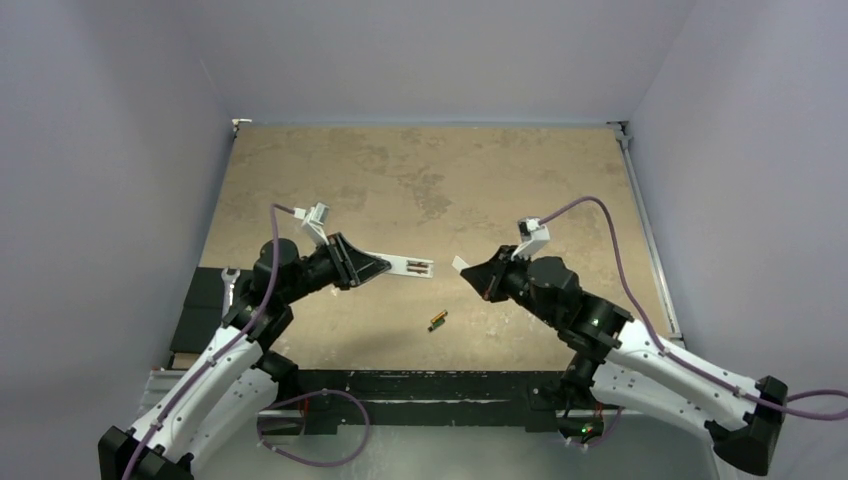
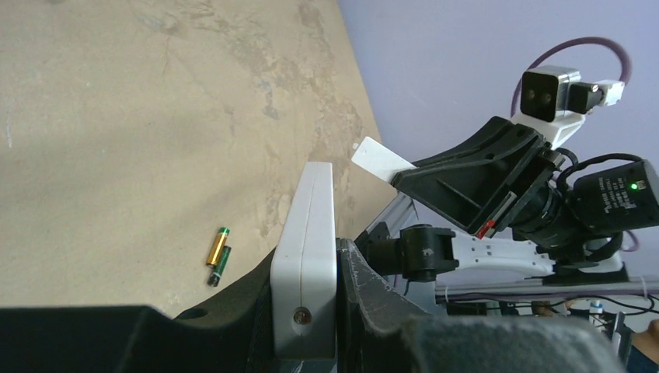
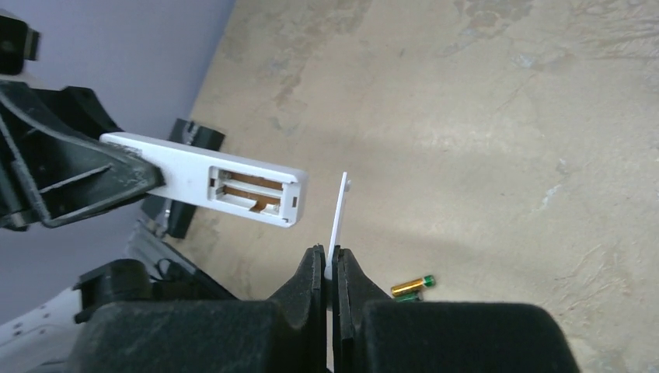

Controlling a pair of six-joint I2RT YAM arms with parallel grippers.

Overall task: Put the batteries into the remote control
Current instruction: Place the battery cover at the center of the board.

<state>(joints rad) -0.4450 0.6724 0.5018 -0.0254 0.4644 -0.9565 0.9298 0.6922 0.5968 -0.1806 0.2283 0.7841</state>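
Note:
My left gripper [image 1: 372,266] is shut on the white remote control [image 1: 408,266] and holds it above the table with its open, empty battery compartment facing up. The remote also shows edge-on in the left wrist view [image 2: 307,256] and face-on in the right wrist view [image 3: 225,183]. My right gripper [image 1: 478,275] is shut on the thin white battery cover [image 1: 459,264], just right of the remote's free end; the cover shows in the right wrist view [image 3: 338,221]. Two batteries [image 1: 437,321] lie side by side on the table between the arms, also in the left wrist view [image 2: 218,255] and the right wrist view [image 3: 413,287].
The tan table [image 1: 430,180] ends at a black front edge [image 1: 420,385]. Lilac walls enclose it on three sides. A black fixture [image 1: 205,305] sits at the left front corner.

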